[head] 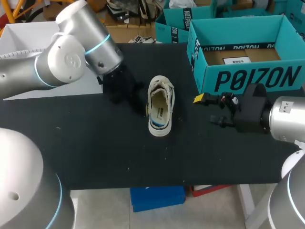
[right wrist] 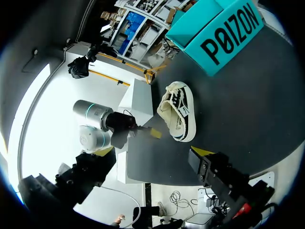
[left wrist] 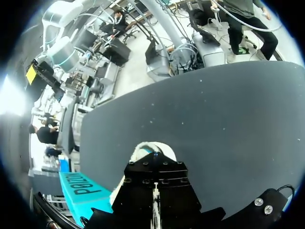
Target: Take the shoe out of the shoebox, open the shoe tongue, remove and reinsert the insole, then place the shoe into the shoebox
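A cream low-top shoe (head: 160, 107) stands on its sole mid-table on the black mat, its opening up and its laced end toward the back. The open teal shoebox (head: 248, 71) stands at the right rear, with only brown card and a white label showing inside. My left gripper (head: 141, 107) is shut just off the shoe's left side, holding nothing; its yellow tips (right wrist: 154, 133) show pressed together, apart from the shoe (right wrist: 178, 112). In the left wrist view the shoe (left wrist: 145, 149) peeks out just ahead of the black gripper body (left wrist: 155, 164). My right gripper (head: 206, 110) stands open between shoe and shoebox (right wrist: 224, 28), empty.
A second teal box (head: 174, 24) sits behind the table's back edge, near the shoebox. A white panel (head: 28, 40) lies at the back left under my left arm. Bare black mat (head: 119, 152) stretches in front of the shoe.
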Controlling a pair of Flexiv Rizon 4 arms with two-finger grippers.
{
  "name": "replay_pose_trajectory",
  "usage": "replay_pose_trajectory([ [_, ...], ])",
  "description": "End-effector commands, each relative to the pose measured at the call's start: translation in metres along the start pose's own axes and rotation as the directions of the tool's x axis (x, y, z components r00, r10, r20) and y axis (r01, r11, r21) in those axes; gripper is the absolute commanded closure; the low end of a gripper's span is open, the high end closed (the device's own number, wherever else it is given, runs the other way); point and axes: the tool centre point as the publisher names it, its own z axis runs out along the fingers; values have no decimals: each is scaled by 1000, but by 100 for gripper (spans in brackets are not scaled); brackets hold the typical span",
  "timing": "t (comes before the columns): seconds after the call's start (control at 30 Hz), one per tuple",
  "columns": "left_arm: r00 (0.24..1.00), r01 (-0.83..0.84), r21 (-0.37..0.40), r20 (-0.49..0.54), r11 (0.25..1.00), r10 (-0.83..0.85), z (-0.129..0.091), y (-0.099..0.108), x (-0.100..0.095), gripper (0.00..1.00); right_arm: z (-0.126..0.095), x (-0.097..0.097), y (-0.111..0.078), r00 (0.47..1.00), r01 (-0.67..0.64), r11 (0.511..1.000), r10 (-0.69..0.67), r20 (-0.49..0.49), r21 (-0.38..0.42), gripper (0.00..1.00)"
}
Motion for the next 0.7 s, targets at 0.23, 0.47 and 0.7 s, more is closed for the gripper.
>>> replay_pose_trajectory([
  [0.23, 998, 21, -24, -62, 1000, -22, 13, 8, 5, 100, -1, 0, 0, 1000, 0, 1000, 0, 0, 1, 0],
  [0.47, 998, 21, -21, -60, 1000, -23, 24, 14, 1, 100, -1, 0, 0, 1000, 0, 1000, 0, 0, 1, 0],
  [0.7, 997, 15, -8, -81, 1000, -16, 35, 18, -2, 100, -1, 0, 0, 1000, 0, 1000, 0, 0, 1, 0],
])
